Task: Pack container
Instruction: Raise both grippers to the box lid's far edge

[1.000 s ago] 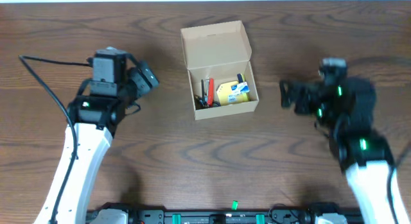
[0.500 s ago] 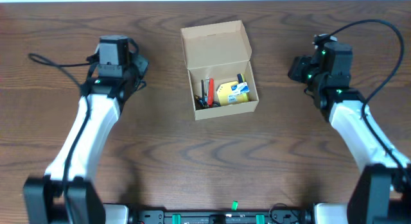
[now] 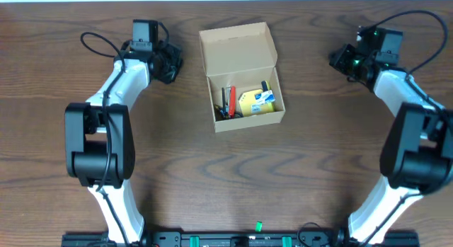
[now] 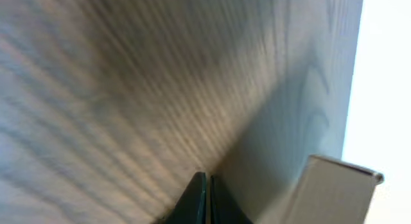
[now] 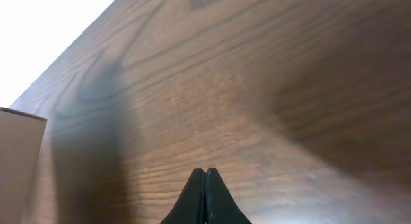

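Note:
The container (image 3: 237, 45), a tan cardboard box, stands in the middle of the table with its flap lid standing open at the back. Inside lie a red pen (image 3: 231, 100), a yellow pad (image 3: 249, 103) and a blue-and-white item (image 3: 265, 97). My left gripper (image 3: 172, 65) is to the left of the box, apart from it, shut and empty; its wrist view shows the fingertips (image 4: 209, 185) pressed together and a box wall (image 4: 334, 192) at lower right. My right gripper (image 3: 336, 61) is to the right of the box, also shut and empty (image 5: 205, 176), with the box's edge (image 5: 19, 160) at far left.
Dark wood table (image 3: 226, 176) all around the box. Both arms reach forward along the left and right sides, cables looping near each wrist. The table's far edge (image 3: 226, 1) runs just behind the box lid and both grippers.
Both arms have reached out toward the table's far edge and lowered. Both grippers have gone from open to shut. The box and its contents have not moved.

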